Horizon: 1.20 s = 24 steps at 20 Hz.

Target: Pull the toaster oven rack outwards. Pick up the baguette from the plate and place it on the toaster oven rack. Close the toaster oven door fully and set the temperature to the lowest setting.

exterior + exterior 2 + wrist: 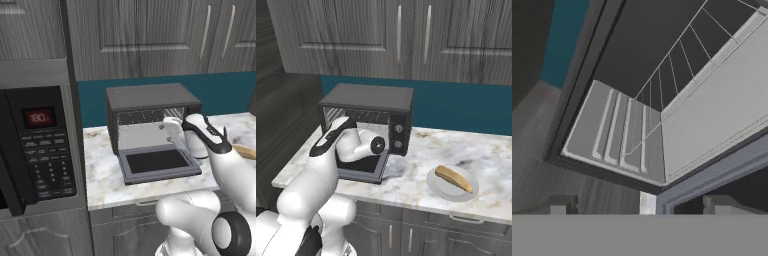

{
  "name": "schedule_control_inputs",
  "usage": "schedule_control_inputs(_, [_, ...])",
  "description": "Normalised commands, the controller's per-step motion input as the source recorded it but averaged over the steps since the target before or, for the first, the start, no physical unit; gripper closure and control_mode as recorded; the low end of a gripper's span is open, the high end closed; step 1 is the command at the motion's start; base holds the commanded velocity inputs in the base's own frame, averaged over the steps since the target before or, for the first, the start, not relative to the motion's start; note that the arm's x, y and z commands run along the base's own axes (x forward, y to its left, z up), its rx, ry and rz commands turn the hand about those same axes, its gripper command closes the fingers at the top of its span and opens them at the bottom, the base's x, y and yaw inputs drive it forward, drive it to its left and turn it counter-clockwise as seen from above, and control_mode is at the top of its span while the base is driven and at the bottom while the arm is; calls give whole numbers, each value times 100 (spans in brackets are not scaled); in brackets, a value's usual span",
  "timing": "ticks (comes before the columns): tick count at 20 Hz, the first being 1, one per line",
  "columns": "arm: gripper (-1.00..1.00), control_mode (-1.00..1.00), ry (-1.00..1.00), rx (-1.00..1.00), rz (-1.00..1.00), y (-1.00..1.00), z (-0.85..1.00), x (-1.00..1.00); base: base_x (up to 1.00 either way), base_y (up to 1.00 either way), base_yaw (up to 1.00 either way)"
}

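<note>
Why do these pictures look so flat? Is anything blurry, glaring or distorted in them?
Left base view: even light, the red microwave display reads fuzzy. Right base view: only a faint soft shadow beside the tan baguette on the small round white plate, no glare on the marble counter. Hand view: the dark grey toaster oven looms tilted and skewed, its thin wire rack lines fanning out.

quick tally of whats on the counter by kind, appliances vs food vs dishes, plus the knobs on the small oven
appliances: 1, the toaster oven, door open
food: 1, the baguette
dishes: 1, the plate under it
oven knobs: 2
total: 5
</note>
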Motion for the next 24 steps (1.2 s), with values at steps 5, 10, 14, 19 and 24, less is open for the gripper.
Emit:
schedule_control_inputs(5, [-100, -100, -1, 5, -2, 0, -1, 31, 0, 0, 0])
schedule_control_inputs(10, [-100, -100, 0, 0, 0, 0, -5, 35, 0, 0, 0])
schedule_control_inputs(14, [-100, -100, 0, 0, 0, 0, -16, 30, 0, 0, 0])
schedule_control_inputs(19, [-100, -100, 0, 2, 0, -1, -22, 17, 0, 0, 0])
schedule_control_inputs(24, [-100, -100, -2, 11, 0, -1, -13, 6, 0, 0, 0])
